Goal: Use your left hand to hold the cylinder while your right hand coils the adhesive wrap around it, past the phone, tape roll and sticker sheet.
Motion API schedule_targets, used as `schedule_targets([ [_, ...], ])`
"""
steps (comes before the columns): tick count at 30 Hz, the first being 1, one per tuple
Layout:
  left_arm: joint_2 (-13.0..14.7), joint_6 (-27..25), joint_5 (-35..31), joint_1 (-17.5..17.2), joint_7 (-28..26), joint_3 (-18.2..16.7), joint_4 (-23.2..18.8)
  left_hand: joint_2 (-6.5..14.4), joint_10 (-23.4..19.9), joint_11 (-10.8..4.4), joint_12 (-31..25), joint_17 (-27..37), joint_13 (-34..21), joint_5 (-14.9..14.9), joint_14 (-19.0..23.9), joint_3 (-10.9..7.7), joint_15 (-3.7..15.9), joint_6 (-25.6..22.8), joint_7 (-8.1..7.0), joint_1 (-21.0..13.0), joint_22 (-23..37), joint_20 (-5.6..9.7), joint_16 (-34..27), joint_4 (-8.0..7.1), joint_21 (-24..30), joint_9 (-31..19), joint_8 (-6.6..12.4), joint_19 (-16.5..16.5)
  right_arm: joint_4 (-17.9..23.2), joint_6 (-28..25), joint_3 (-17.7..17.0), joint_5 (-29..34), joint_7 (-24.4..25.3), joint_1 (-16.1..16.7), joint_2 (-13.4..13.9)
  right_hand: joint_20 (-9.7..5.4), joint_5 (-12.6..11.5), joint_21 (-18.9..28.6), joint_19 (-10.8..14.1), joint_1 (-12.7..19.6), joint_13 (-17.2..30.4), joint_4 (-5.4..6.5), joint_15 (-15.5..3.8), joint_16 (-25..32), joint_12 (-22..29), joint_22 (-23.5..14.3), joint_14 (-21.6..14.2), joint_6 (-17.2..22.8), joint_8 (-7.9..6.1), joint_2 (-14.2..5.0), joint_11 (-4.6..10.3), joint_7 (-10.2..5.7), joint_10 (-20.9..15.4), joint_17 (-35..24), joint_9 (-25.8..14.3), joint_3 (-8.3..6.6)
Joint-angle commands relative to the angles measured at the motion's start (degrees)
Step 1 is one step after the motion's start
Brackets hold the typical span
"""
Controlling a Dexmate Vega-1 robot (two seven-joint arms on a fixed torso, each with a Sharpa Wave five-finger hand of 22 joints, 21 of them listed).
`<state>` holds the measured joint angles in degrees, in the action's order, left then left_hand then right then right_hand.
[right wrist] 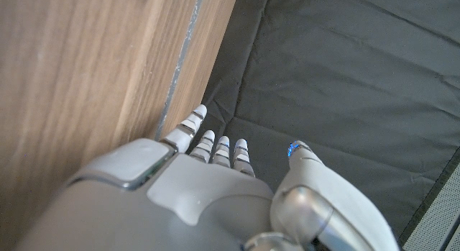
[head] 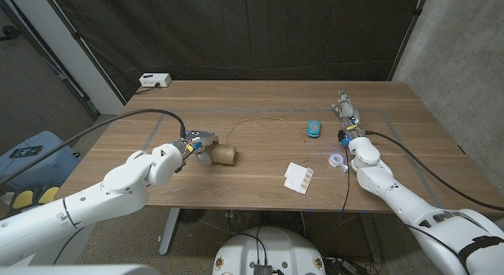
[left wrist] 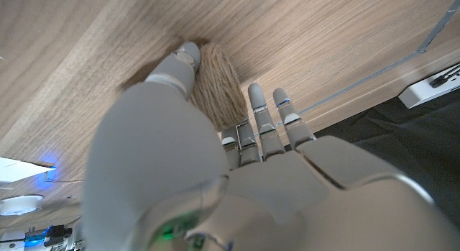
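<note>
Cylinder [head: 224,155], twine-wound: left-centre of counter [head: 260,192], held by left hand [head: 191,146]. Right hand [head: 346,111]: near right edge, fingers extended, holding nothing. Loose strand [head: 256,122] trails toward far edge. Phone [head: 314,128], tape roll [head: 338,160], sticker sheet [head: 298,177] between. Holding done; coiling apparently pending.

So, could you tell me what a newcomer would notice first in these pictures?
Probably the left hand gripping the twine-wrapped cylinder near the table's middle, a loose strand trailing away from it. Next, the right hand, fingers extended, at the far right, holding nothing. Between them lie a blue phone, a tape roll and a sticker sheet.
</note>
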<state>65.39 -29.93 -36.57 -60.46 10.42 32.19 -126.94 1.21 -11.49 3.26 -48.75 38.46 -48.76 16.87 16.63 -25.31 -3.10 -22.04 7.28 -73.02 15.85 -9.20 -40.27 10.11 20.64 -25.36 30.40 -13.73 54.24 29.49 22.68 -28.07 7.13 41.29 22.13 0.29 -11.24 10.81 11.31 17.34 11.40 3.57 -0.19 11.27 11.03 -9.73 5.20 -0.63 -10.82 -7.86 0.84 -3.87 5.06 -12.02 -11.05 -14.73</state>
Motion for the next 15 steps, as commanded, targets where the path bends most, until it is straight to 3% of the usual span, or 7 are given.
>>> schedule_targets([
  [1,0.03,-0.03,-0.6,-1.28,-1.48,-0.91,-0.68,1.12,-0.75,-0.28,-0.28,0.02,-1.32,0.36,0.59,-0.61,0.08,-0.52,0.06,-0.95,0.22,-0.2,-0.07,-0.44,0.29,-1.95,1.55,-0.45,1.58,-0.18,-0.01,0.14,0.18,0.89,0.62,-0.15,0.03,0.38,-0.09,-0.3,0.14,-0.02,-0.02,0.42,0.34,-0.27,0.43,0.04,-0.38,-0.06,-0.09,-0.19,0.48,-0.11,-0.15,-0.5],
  [15,0.14,-0.07,0.29,-2.65,-2.84,-2.09,-1.43,1.15,-0.91,-0.37,-0.32,-0.35,-1.83,0.52,0.84,-0.47,0.11,-0.46,0.07,-0.28,0.18,-0.06,0.39,-1.05,0.4,-2.63,2.41,-0.41,4.47,-1.5,0.08,0.6,0.52,1.74,1.67,-0.15,0.03,0.39,-0.08,-0.38,0.13,-0.09,-0.05,0.42,0.36,-0.27,0.49,0.09,-0.42,-0.05,-0.11,-0.16,0.51,-0.1,-0.15,-0.59],
])
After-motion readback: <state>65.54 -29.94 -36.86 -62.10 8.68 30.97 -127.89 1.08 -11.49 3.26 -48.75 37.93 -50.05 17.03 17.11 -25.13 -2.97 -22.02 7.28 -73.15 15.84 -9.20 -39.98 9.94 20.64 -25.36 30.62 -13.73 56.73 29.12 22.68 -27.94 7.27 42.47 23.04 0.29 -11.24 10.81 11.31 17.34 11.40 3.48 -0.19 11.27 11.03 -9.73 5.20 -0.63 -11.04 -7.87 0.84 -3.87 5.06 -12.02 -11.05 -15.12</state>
